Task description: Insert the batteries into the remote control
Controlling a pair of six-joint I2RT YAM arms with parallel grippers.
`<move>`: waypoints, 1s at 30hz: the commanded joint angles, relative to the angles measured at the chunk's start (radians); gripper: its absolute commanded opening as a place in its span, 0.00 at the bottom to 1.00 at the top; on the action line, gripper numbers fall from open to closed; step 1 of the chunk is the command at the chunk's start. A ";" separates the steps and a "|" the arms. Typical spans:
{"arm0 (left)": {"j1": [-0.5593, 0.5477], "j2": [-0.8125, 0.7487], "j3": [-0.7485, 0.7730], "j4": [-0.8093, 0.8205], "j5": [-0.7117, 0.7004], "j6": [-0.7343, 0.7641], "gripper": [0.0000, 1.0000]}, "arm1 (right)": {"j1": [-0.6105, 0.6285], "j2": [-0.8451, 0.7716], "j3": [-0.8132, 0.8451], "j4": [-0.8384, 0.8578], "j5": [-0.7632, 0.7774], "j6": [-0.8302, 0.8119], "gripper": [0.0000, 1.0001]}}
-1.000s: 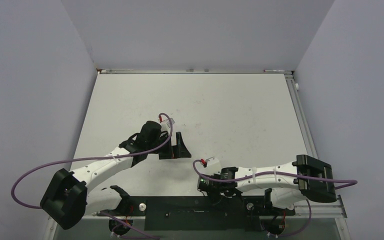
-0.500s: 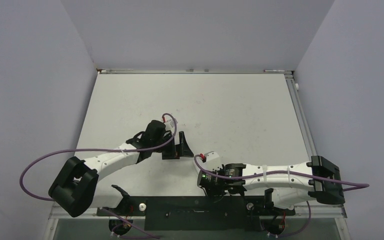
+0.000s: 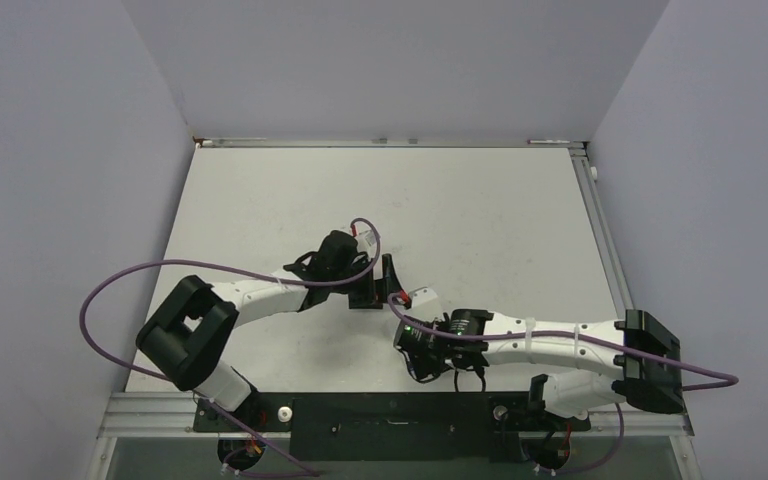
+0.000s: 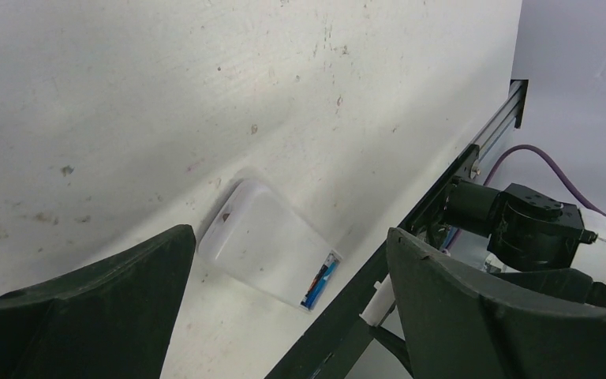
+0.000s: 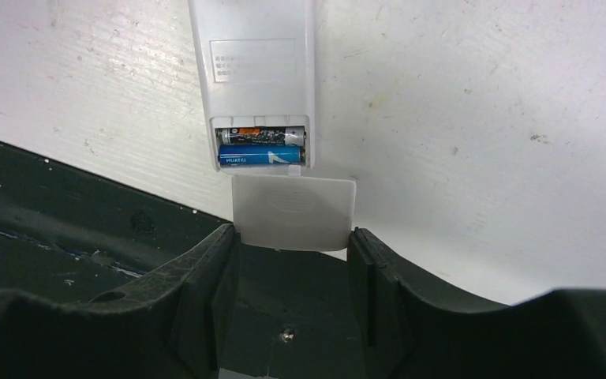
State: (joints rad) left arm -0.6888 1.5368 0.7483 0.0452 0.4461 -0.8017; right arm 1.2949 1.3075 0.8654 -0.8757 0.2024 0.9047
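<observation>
Closest to us, our right fingers [image 5: 205,276] are clamped on the little white cover [image 5: 293,212], one on each side edge. The cover's far edge is up in the air, just short of the open end of the battery bay, so it isn't hooked in. Just past that the remote [image 5: 252,47] lies back-up on the counter [image 5: 481,95], near its front edge, with its length running away from the right wrist. Both cells are already in the bay, side by side: the blue battery [image 5: 259,157] nearest the cover and the dark battery [image 5: 260,135] right behind it. Further out, our left fingers [image 4: 110,284] hang above the remote, spread wide apart and not touching it or anything else, and its blue cell shows between them.
</observation>
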 commanded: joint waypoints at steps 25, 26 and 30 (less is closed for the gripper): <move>-0.045 0.083 -0.078 0.142 0.082 -0.004 0.83 | -0.078 0.141 0.041 0.107 -0.122 -0.171 0.29; -0.046 0.080 -0.084 0.145 0.083 -0.007 0.82 | -0.080 0.145 0.041 0.109 -0.126 -0.173 0.29; -0.059 0.059 -0.101 0.151 0.080 -0.015 0.82 | -0.085 0.154 0.046 0.111 -0.137 -0.179 0.28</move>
State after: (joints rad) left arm -0.7284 1.6287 0.6773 0.1921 0.5148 -0.8101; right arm 1.2198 1.4559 0.8696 -0.7849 0.0757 0.7418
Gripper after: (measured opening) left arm 0.822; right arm 0.479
